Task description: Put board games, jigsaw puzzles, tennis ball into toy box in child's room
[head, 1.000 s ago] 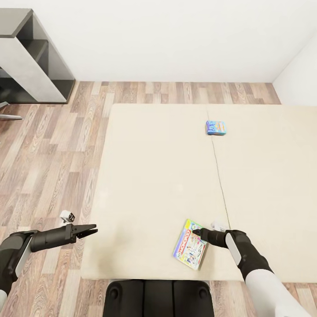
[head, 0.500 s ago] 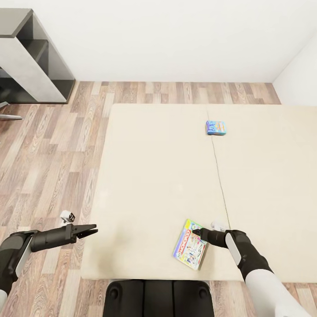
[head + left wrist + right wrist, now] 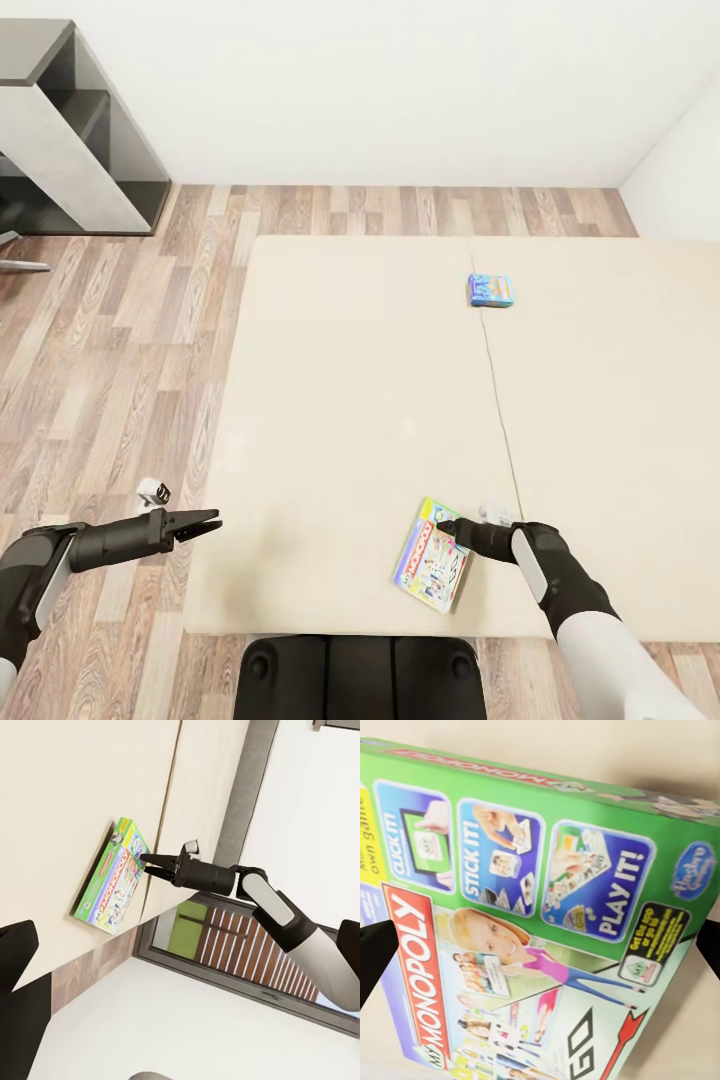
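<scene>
Two board games lie on the cream bed [image 3: 350, 400]. The green Monopoly box [image 3: 432, 556] [image 3: 112, 877] lies flat near the bed's front edge. My right gripper [image 3: 443, 527] [image 3: 148, 863] is open, with its tips at the box's right side just above the lid. In the right wrist view the box [image 3: 540, 915] is very close and a dark fingertip [image 3: 375, 956] shows at each side of it. The blue game box [image 3: 490, 290] lies farther back by the bed's seam. My left gripper [image 3: 208, 521] hangs open at the bed's left edge, holding nothing.
Wood-plank floor [image 3: 110, 350] runs left of and behind the bed. A grey open shelf unit [image 3: 75, 130] stands at the back left against the white wall. A small white part is mounted on my left gripper. My base [image 3: 360, 675] is against the bed's front.
</scene>
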Tool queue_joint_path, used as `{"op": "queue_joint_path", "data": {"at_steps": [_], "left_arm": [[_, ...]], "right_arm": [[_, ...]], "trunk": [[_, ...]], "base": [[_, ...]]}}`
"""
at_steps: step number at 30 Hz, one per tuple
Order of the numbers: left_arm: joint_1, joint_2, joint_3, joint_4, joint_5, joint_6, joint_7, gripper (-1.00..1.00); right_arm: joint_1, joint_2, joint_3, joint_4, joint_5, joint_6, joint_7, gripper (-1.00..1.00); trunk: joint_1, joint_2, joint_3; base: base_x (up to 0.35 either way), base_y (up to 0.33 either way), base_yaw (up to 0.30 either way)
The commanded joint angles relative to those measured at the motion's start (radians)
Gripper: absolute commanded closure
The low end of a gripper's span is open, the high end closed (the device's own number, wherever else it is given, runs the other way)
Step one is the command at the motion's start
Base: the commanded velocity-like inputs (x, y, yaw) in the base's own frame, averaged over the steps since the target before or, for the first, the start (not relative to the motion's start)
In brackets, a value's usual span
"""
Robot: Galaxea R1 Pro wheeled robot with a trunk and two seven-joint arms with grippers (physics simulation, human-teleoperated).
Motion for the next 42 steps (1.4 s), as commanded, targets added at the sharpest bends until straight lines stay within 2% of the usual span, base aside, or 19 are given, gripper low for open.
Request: {"op": "queue_joint_path", "data": {"at_steps": [1,16,42], "left_arm": [[0.000,0.000,0.000,0.000,-0.001,0.011,-0.004,-1.00],[0.000,0.000,0.000,0.000,-0.001,0.011,-0.004,-1.00],[0.000,0.000,0.000,0.000,-0.001,0.011,-0.004,-1.00]], "right_arm": [[0.000,0.000,-0.002,-0.001,-0.005,0.006,0.001,-1.00],[0.000,0.000,-0.003,-0.001,-0.005,0.006,0.001,-1.00],[0.001,0.002,0.001,0.000,-0.005,0.010,0.002,-1.00]], "trunk": [[0.000,-0.001,-0.001],[0.000,-0.001,-0.001],[0.000,-0.001,-0.001]], "base": [[0.000,0.000,0.000],[0.000,0.000,0.065],[0.000,0.000,0.003]]}}
